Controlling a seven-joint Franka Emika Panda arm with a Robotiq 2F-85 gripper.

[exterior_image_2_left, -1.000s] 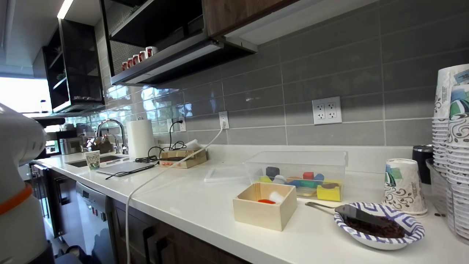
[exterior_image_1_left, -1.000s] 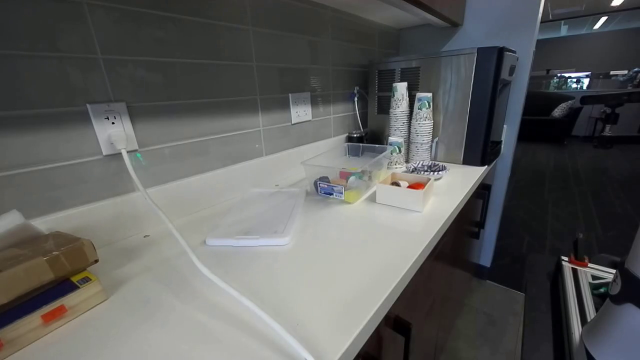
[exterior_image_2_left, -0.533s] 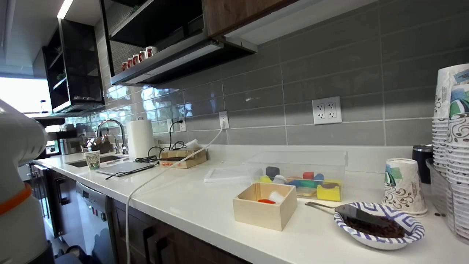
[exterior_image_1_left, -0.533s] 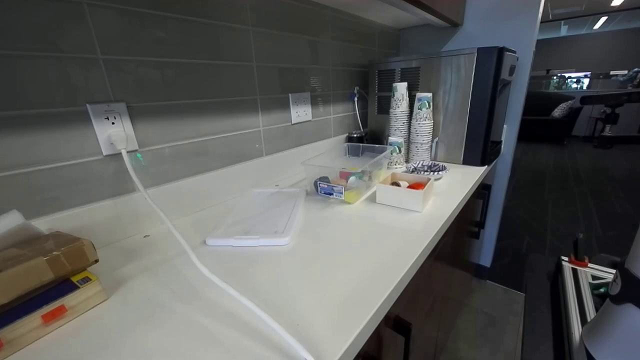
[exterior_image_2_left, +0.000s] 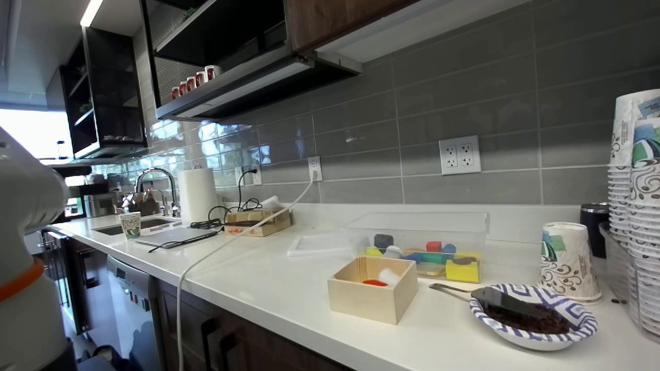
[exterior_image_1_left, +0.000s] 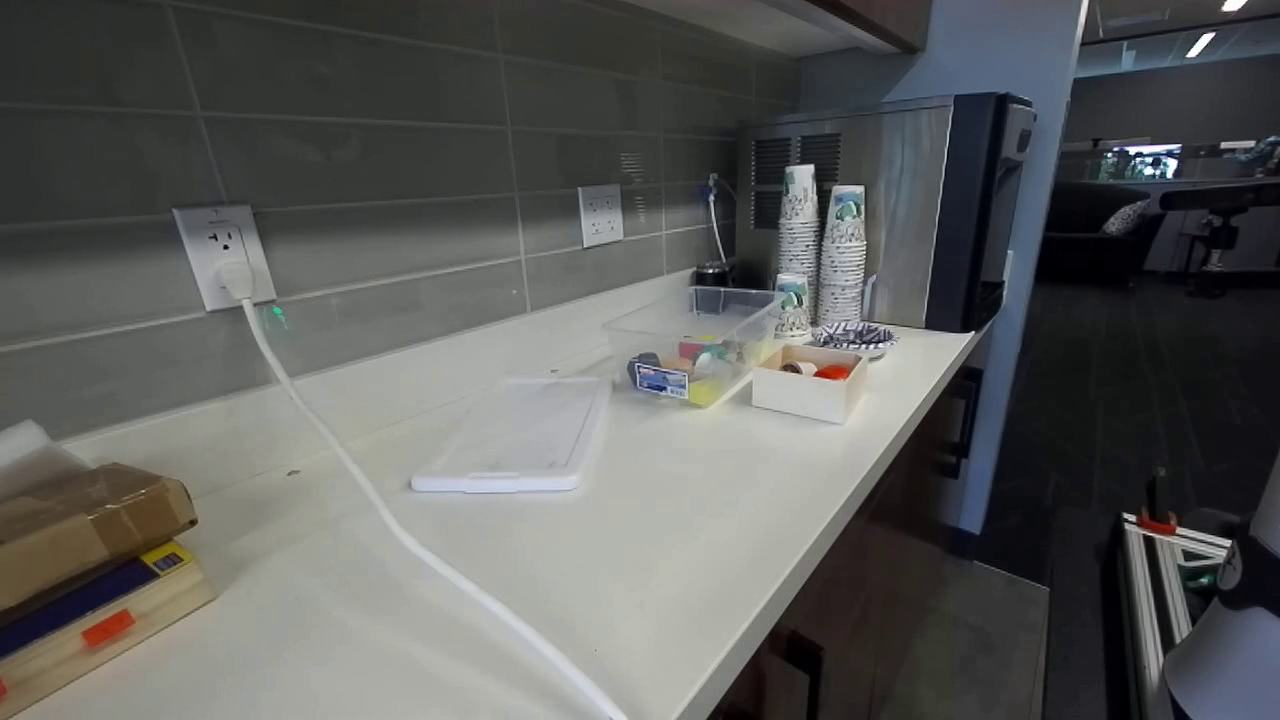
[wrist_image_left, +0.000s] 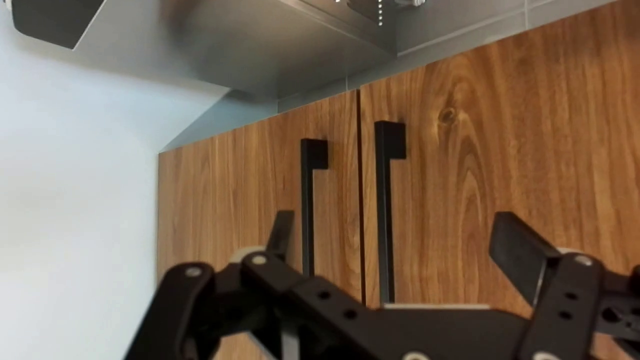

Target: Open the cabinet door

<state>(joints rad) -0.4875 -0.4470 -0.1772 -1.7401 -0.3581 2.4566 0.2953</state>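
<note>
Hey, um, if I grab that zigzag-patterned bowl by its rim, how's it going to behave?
The bowl would probably flex, since its rim looks thin and papery. Its dark contents look loose, so they might spill if tilted. The dark utensil lying over the rim could slide off.

In the wrist view, the left door [wrist_image_left: 250,195] stands far and the right door [wrist_image_left: 465,180] near, side by side with only a narrow dark gap between. Both are closed, of brown wood grain, the right one knotted and running out of view at the right. The left handle [wrist_image_left: 307,207] and right handle [wrist_image_left: 385,212] are straight black bars flanking the gap, roughly parallel, one end of each hidden.
</note>
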